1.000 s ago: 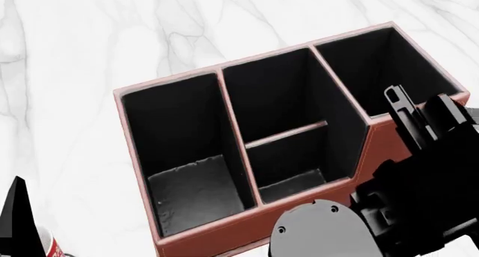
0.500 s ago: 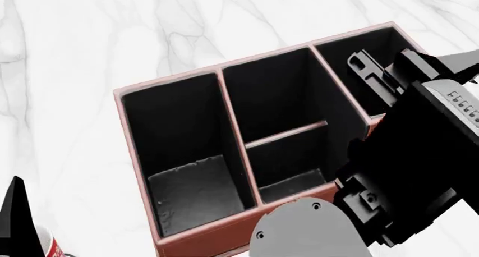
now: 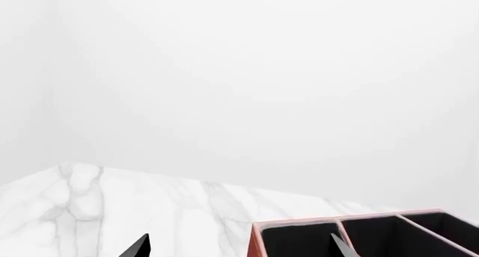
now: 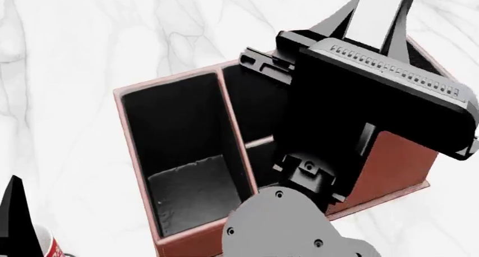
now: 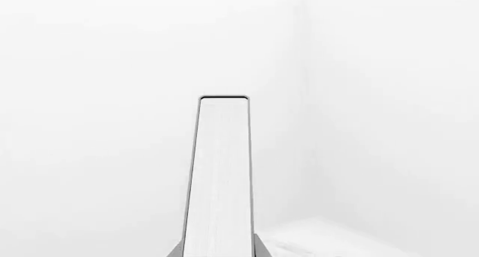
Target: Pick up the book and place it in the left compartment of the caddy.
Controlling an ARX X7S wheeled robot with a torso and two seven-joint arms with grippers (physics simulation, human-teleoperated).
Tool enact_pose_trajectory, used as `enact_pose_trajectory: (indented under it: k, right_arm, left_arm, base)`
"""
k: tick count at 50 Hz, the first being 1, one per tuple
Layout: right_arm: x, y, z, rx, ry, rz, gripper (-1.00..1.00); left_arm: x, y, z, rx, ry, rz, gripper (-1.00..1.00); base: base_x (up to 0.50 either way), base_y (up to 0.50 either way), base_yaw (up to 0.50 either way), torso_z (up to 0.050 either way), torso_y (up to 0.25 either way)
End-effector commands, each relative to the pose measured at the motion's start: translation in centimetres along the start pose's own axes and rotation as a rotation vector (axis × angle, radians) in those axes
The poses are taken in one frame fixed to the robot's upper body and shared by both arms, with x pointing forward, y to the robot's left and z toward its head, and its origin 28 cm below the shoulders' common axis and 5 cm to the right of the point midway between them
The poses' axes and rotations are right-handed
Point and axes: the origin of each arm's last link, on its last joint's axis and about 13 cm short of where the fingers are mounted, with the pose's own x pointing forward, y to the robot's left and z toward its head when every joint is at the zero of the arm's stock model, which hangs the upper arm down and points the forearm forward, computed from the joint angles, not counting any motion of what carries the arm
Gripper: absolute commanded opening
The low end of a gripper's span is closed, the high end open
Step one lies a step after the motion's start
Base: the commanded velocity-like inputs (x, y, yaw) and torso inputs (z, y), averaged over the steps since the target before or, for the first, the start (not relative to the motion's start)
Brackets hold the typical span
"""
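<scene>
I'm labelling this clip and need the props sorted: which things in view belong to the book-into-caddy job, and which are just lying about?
Part of the job:
- book, held in the right gripper
- caddy
- left compartment

Lying about:
- red-and-white mug, beside the caddy
- left gripper, idle

A bare simulated room: blank white walls [image 3: 239, 88] and a white marble tabletop [image 4: 75, 55] holding a desk caddy [image 4: 393, 167]
</scene>
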Motion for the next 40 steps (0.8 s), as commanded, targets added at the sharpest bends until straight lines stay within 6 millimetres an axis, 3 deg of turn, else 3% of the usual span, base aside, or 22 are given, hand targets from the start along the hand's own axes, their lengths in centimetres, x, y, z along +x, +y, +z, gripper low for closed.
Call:
enact_pose_trajectory:
  k: [1,18,31,40]
  right_arm:
    - [-0.2,0.6,0.1,0.062,0.021,0.203,-1.0]
    - [-0.9,0.9,0.4,0.17,0.215,0.392,-1.0]
    - [-1.6,1.0,0.3,0.15,0.365,0.595,-1.0]
    - [-1.7,1.0,0.5,0.125,0.427,0.628,-1.0]
  left_arm:
    - [0.0,0.0,0.1,-0.004,0.0,-0.002,1.0]
    - [-0.1,-0.1,-0.1,0.0,0.002,-0.004,1.0]
    - [0.0,-0.1,-0.1,-0.001,0.005,-0.008,1.0]
    - [0.0,0.0,-0.1,-0.002,0.006,-0.01,1.0]
  base:
    - [0.0,0.0,0.0,0.0,0.0]
    - [0.0,0.0,0.0,0.001,0.002]
    - [0.0,0.0,0.0,0.0,0.002]
    - [0.0,0.0,0.0,0.0,0.002]
